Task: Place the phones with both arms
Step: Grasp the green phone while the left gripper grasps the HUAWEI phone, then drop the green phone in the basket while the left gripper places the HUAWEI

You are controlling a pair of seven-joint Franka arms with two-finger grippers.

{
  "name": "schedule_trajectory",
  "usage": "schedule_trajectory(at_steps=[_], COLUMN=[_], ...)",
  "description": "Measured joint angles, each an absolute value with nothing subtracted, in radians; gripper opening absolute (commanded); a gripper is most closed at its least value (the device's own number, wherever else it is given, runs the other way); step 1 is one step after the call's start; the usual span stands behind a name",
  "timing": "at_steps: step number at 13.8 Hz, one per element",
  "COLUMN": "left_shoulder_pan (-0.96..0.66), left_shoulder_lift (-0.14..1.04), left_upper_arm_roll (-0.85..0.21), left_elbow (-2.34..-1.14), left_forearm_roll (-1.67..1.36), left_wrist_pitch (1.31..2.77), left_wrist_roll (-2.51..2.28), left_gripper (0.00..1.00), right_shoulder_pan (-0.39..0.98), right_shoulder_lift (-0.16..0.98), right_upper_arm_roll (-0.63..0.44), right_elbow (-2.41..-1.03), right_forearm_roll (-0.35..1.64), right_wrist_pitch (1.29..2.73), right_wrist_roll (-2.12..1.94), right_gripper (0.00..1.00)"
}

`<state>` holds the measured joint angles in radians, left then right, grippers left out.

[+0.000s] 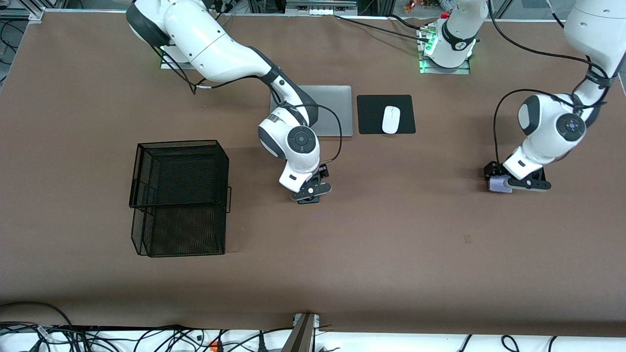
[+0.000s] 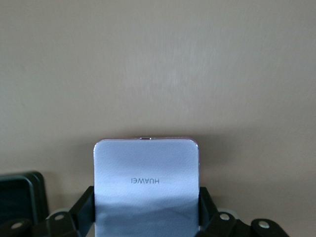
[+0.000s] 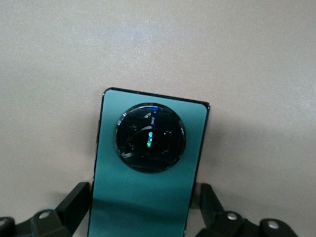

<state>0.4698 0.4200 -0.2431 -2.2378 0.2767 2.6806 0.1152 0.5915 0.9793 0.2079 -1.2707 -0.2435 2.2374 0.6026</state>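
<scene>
Wrist views: left end effector (image 2: 146, 217) clamping lilac phone (image 2: 146, 185), right end effector (image 3: 143, 212) straddling green phone (image 3: 148, 173).

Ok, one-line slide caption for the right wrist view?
Right gripper straddling the green phone, camera ring up, over the bare brown table.
</scene>
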Motion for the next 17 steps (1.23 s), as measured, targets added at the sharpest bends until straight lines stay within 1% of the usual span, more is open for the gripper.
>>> schedule_trajectory(at_steps=[1, 2, 3, 4, 6, 10, 12, 14, 17], left_shoulder_pan=[0.47, 0.469, 0.468, 0.463, 0.422, 0.299, 0.238, 0.171, 0.066], left_shoulder_lift=[0.42, 0.423, 0.43, 0.443, 0.479, 0.54, 0.569, 0.594, 0.607], left_upper_arm_roll=[-0.257, -0.271, -0.289, -0.31, -0.336, -0.341, -0.342, -0.342, -0.343], left_elbow=[-2.203, -2.176, -2.154, -2.134, -2.096, -2.026, -1.991, -1.958, -1.919], left_forearm_roll=[0.277, 0.277, 0.277, 0.277, 0.277, 0.277, 0.277, 0.277, 0.277], left_wrist_pitch=[2.646, 2.624, 2.615, 2.611, 2.611, 2.611, 2.611, 2.603, 2.563], left_wrist_roll=[0.102, 0.086, 0.061, 0.022, -0.068, -0.249, -0.35, -0.46, -0.617], left_gripper=[0.1, 0.1, 0.1, 0.09, 0.09, 0.09, 0.09, 0.09, 0.09], right_shoulder_pan=[0.592, 0.592, 0.592, 0.592, 0.592, 0.591, 0.589, 0.567, 0.476], right_shoulder_lift=[0.979, 0.976, 0.974, 0.975, 0.975, 0.972, 0.942, 0.879, 0.773], right_upper_arm_roll=[0.208, 0.209, 0.209, 0.209, 0.209, 0.204, 0.176, 0.142, 0.13], right_elbow=[-1.27, -1.268, -1.268, -1.267, -1.267, -1.253, -1.234, -1.225, -1.223], right_forearm_roll=[-0.244, -0.243, -0.243, -0.243, -0.243, -0.244, -0.244, -0.244, -0.244], right_wrist_pitch=[2.238, 2.237, 2.236, 2.236, 2.237, 2.248, 2.247, 2.196, 2.051], right_wrist_roll=[0.603, 0.603, 0.603, 0.603, 0.607, 0.719, 0.745, 0.745, 0.713], right_gripper=[0.35, 0.19, 0.07, 0.0, 0.0, 0.0, 0.0, 0.0, 0.0])
